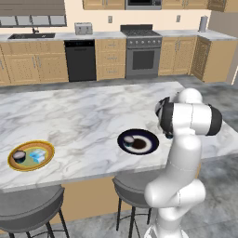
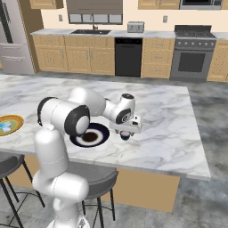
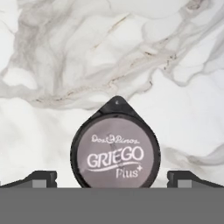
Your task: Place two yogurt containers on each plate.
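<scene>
1. Hovering low over the white, grey-veined marble island counter (image 1: 83, 116), the two-finger gripper (image 2: 126, 135) points straight down at the end of the white arm, just beside the right edge of the dark plate.
2. Its jaws stand spread as wide as they go, and nothing is clamped between them.
3. In the hand view the two dark fingertips (image 3: 41, 178) sit far apart at the bottom, with a round yogurt cup with a grey foil lid reading "GRIEGO Plus" and a dark rim (image 3: 115, 146) standing upright on the marble between them, touched by neither.
4. From the right base view that cup is a small dark shape directly under the hand, resting on the counter, off the plate.
5. The dark navy round plate with a pale ring and brown centre (image 1: 149, 138) lies near the front edge of the island; one pale round yogurt cup (image 1: 128, 139) sits on its left part.
6. The yellow-rimmed round plate with a greenish centre (image 1: 29, 167) lies well apart, at the far left of the counter.
7. On it stand a dark round yogurt cup with a pale top (image 1: 19, 156) and, just beside it to the right, a light blue boxy yogurt tub (image 1: 38, 156).
8. Two grey round stools (image 1: 28, 209) stand under the island's front edge.
</scene>
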Available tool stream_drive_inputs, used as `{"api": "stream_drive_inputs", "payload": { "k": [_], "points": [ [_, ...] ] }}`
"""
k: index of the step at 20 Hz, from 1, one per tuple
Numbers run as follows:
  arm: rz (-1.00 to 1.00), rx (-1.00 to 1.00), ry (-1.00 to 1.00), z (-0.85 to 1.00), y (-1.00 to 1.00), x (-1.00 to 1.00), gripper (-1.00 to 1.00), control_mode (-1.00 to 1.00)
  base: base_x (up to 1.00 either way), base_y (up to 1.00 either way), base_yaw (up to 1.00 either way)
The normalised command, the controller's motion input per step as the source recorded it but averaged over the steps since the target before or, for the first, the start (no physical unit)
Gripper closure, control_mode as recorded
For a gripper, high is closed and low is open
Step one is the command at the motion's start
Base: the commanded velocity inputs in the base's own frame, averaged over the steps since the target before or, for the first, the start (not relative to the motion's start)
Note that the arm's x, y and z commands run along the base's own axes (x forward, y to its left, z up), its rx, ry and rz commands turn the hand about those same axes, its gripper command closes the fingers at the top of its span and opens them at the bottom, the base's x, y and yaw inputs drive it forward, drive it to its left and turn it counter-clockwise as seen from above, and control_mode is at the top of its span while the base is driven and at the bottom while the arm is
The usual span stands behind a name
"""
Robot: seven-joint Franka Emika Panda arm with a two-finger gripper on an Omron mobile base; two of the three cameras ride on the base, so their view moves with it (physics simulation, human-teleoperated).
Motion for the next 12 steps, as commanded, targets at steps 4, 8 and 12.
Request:
{"api": "stream_drive_inputs", "payload": {
  "k": [4, 8, 12],
  "points": [
    [0.00, 0.00, 0.00, -0.16, 0.00, 0.13, -1.00, -1.00, 0.00, 0.00, 0.00],
    [0.00, 0.00, 0.00, -0.11, 0.00, 0.10, -1.00, -1.00, 0.00, 0.00, 0.00],
    [0.00, 0.00, 0.00, -0.12, 0.00, 0.08, -1.00, -1.00, 0.00, 0.00, 0.00]
  ]
}}
